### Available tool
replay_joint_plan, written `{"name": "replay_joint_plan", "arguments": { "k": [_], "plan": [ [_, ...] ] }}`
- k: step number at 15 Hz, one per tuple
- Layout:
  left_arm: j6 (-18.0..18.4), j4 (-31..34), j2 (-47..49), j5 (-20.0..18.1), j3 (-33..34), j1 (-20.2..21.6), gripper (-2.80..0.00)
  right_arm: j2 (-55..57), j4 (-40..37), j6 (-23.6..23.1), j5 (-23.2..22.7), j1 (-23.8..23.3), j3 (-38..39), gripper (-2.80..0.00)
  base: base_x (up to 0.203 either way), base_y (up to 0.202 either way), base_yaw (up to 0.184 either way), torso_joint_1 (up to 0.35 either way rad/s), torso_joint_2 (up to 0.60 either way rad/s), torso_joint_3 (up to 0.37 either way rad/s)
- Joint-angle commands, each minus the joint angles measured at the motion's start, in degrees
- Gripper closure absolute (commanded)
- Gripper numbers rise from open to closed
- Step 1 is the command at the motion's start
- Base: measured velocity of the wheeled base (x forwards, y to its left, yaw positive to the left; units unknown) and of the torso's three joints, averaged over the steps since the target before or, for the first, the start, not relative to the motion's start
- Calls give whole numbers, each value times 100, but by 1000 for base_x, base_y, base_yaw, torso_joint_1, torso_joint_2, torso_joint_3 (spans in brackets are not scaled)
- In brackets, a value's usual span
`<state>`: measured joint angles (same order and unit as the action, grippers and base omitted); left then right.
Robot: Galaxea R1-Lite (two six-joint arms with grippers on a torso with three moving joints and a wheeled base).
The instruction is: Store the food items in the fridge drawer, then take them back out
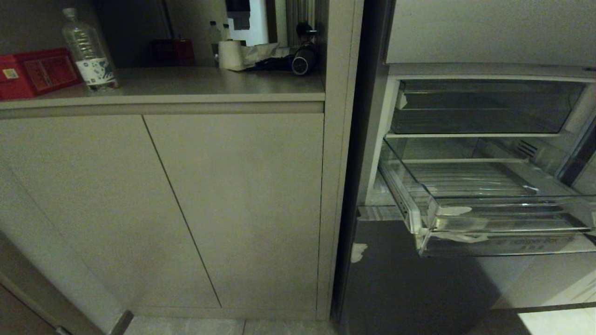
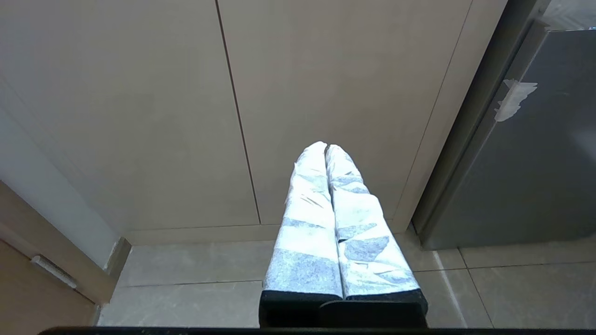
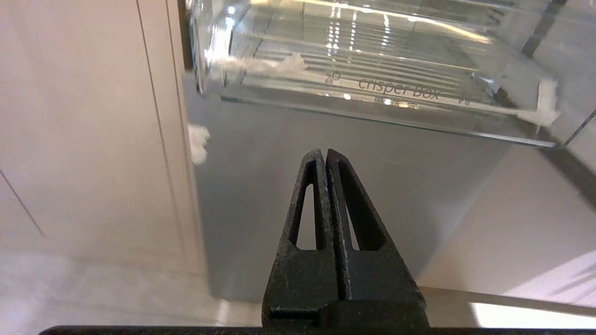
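The clear fridge drawer stands pulled out at the right, its ribbed floor bare, with white tape scraps on its front lip. No food items show in any view. From the right wrist view the fridge drawer is seen from above and in front, printed "crisper BOX". My right gripper is shut with nothing in it, low, below the drawer's front and facing the grey fridge door panel. My left gripper, fingers wrapped in white tape, is shut and empty, low before the beige cabinet. Neither arm shows in the head view.
Beige cabinet doors fill the left, with a counter carrying a plastic bottle, a red box and a paper roll. A second clear fridge bin sits above the drawer. Tiled floor lies below.
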<state>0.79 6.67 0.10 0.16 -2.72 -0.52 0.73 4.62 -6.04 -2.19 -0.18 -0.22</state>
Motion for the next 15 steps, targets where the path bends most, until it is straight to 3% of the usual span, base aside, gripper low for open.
{"name": "replay_joint_plan", "arguments": {
  "k": [1, 9, 15],
  "plan": [
    [0, 1, -1, 2, -1, 0, 0, -76, 21, 350, 46, 1, 198, 0, 0, 0, 0, 0, 0, 0],
    [0, 1, -1, 2, -1, 4, 0, -82, 21, 463, 219, 1, 207, 0, 0, 0, 0, 0, 0, 0],
    [0, 1, -1, 2, -1, 2, 0, -82, 21, 446, 211, 1, 207, 0, 1, 4, -152, 3, 3, 2]
  ]
}}
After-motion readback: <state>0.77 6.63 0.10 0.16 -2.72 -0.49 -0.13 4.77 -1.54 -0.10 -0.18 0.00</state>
